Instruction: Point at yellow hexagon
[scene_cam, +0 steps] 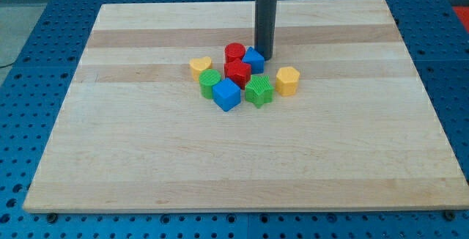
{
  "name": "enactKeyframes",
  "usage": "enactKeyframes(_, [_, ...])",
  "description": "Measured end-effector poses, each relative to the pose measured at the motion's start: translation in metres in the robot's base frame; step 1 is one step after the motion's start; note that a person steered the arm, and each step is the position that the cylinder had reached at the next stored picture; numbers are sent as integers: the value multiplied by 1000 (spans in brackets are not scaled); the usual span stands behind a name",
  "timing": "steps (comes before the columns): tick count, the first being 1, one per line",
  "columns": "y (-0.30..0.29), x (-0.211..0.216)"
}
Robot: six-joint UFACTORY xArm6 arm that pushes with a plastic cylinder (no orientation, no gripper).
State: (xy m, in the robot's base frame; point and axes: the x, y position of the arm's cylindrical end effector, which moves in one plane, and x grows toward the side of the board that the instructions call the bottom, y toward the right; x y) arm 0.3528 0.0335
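Note:
The yellow hexagon block (288,81) stands on the wooden board (146,151), at the right end of a small cluster of blocks near the middle. My tip (264,56) is at the lower end of the dark rod, above and to the left of the yellow hexagon, about a block's width from it. The tip stands right beside the small blue block (253,59), at that block's upper right; I cannot tell whether they touch.
The cluster also holds a red cylinder (234,51), a red block (237,72), a yellow heart-shaped block (200,66), a green rounded block (209,83), a blue cube (226,94) and a green block (259,90) just left of the hexagon. Blue perforated table surrounds the board.

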Motion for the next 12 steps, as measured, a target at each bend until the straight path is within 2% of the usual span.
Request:
enactKeyframes(3, [-7, 3])
enactKeyframes(4, [25, -4])
enactKeyframes(5, [106, -5])
enactKeyframes(6, [190, 15])
enactKeyframes(7, [220, 64])
enactKeyframes(8, [215, 85])
enactKeyframes(12, [133, 88])
